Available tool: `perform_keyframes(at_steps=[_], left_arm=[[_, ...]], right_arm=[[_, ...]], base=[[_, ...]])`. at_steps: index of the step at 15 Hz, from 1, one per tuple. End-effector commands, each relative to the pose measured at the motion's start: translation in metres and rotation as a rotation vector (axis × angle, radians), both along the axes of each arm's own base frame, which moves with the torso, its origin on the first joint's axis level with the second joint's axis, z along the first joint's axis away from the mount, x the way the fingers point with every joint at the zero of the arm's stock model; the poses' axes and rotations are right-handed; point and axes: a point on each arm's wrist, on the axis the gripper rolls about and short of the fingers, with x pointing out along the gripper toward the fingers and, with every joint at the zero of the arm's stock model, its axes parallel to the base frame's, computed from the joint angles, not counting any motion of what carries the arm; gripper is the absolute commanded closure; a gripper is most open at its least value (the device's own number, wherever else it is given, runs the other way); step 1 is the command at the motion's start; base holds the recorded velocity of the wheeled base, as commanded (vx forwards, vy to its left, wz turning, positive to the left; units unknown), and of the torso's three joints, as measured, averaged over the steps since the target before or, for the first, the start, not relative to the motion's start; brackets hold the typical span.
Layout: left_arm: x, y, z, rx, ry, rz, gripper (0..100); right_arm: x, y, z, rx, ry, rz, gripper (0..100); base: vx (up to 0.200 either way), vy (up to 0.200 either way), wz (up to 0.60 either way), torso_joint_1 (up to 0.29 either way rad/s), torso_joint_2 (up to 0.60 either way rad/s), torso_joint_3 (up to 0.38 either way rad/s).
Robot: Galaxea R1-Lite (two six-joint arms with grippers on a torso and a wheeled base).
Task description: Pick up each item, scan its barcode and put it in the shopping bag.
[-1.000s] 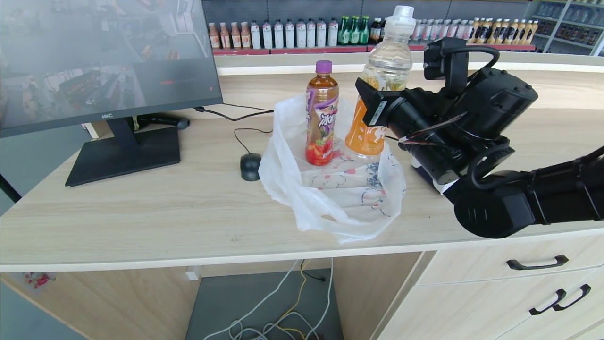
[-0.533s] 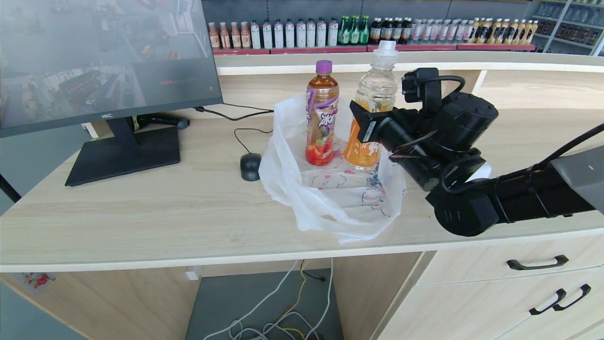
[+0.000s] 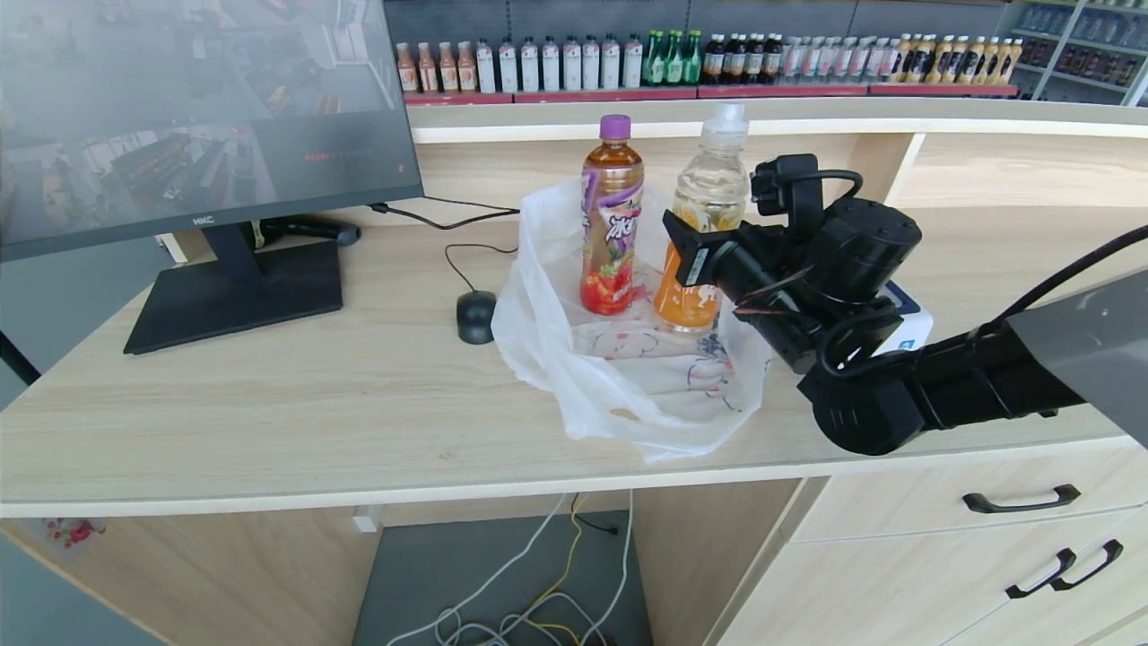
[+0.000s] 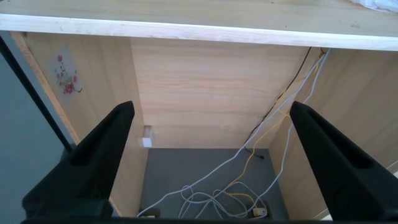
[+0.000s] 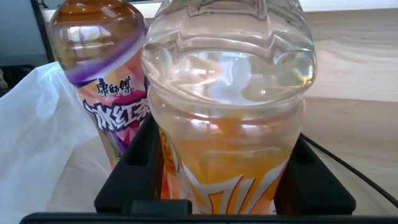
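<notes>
A clear bottle with an orange label [image 3: 708, 206] is upright in my right gripper [image 3: 695, 256], which is shut on its lower half. Its base is down inside the mouth of the white shopping bag [image 3: 628, 386] on the counter. Beside it in the bag stands a tea bottle with a purple cap [image 3: 613, 215]. The right wrist view looks onto the held bottle [image 5: 230, 118] between the fingers of the right gripper [image 5: 227, 186], with the tea bottle [image 5: 102, 81] close by. My left gripper [image 4: 214, 155] hangs open above the level of the counter top, with nothing between its fingers.
A monitor [image 3: 179, 108] stands at the counter's left, with a mouse [image 3: 475, 316] and a black handheld device [image 3: 305, 231] near it. A white and blue box [image 3: 908, 325] lies behind the right arm. Drawers [image 3: 1022, 498] are below right. Cables [image 4: 249, 168] hang under the counter.
My right gripper has come down and moved to the left with the orange-labelled bottle, bringing its base into the bag beside the tea bottle. The white and blue box has come into sight.
</notes>
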Motion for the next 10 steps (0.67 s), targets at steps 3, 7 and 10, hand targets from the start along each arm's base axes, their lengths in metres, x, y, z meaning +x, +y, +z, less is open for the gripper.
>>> perform_keyframes(at_steps=[3, 7, 10], left_arm=[[0.0, 0.0, 0.0, 0.0, -0.001, 0.001, 0], [0.0, 0.0, 0.0, 0.0, -0.001, 0.001, 0], [0.0, 0.0, 0.0, 0.0, -0.001, 0.001, 0]], right_arm=[[0.002, 0.002, -0.007, -0.012, 0.018, 0.008, 100], [0.001, 0.003, -0.011, -0.046, 0.02, 0.002, 100], [-0.001, 0.004, -0.02, -0.061, 0.045, 0.003, 100]], base=[[0.0, 0.0, 0.0, 0.0, 0.0, 0.0], [0.0, 0.0, 0.0, 0.0, 0.0, 0.0], [0.0, 0.0, 0.0, 0.0, 0.0, 0.0]])
